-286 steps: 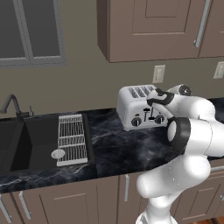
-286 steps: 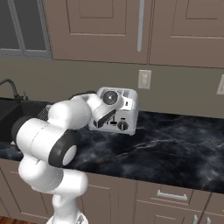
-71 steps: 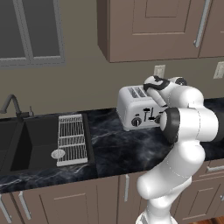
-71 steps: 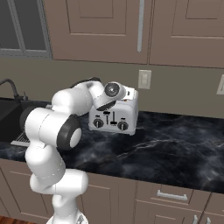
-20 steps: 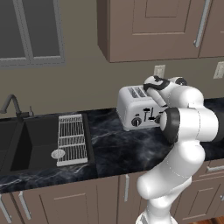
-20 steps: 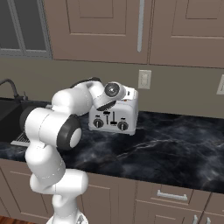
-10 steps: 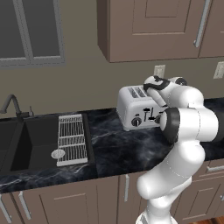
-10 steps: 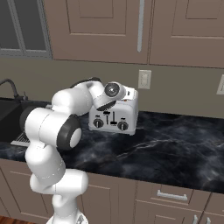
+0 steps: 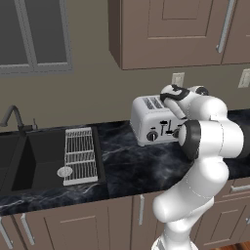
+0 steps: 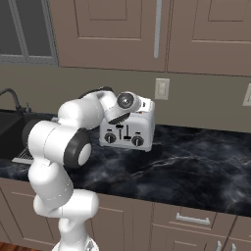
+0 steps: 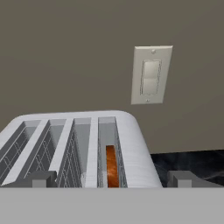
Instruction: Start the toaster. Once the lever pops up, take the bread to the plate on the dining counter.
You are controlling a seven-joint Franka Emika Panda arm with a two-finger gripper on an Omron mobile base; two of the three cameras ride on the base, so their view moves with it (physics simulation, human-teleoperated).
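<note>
A taupe wall (image 9: pixel 93 97) is seen behind a black marble tabletop (image 9: pixel 122 163) with white veins. Brown panelled upper cabinets (image 9: pixel 166 31) with a long metal handle (image 9: pixel 224 27) are hung at the upper right of the left base view, and a grey-framed window (image 9: pixel 34 36) is set at its upper left. A dark sink (image 9: pixel 29 161) with a curved faucet (image 9: pixel 12 117) is sunk at the left, a wire rack (image 9: pixel 80 156) lying at its right edge. White wall outlets (image 10: pixel 162 89) are mounted on the wall. Brown lower cabinets (image 10: pixel 196 228) with metal handles (image 10: pixel 191 219) are fitted below.
</note>
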